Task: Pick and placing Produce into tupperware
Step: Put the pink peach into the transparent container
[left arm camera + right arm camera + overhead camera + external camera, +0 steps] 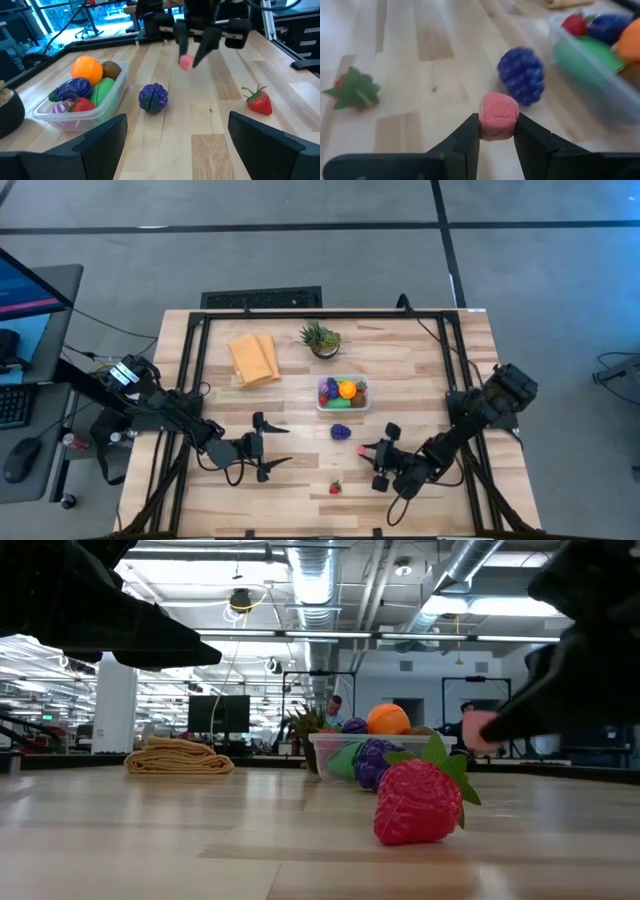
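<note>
The clear tupperware (343,406) stands mid-table and holds an orange fruit (347,389), purple, green, brown and red pieces. A purple berry (341,431) rests on the wood just near of it. A red strawberry (335,487) lies on its side near the front edge. My right gripper (368,452), right of the berry, is shut on a small pink piece (498,116). My left gripper (280,445) stands open and empty left of the berry, pointing toward it. My right gripper pinches the small pink piece by two opposite sides (485,120) between its two fingertips (470,132). The fingers (206,46) slant down from the table's right. The piece (483,728) is lifted clear of the table.
A spiky potted plant (321,338) and a folded yellow-orange cloth (254,358) sit at the far side. Black frame rails (195,350) run along the table's left, right and far edges. Bare wood lies between the berry and the strawberry.
</note>
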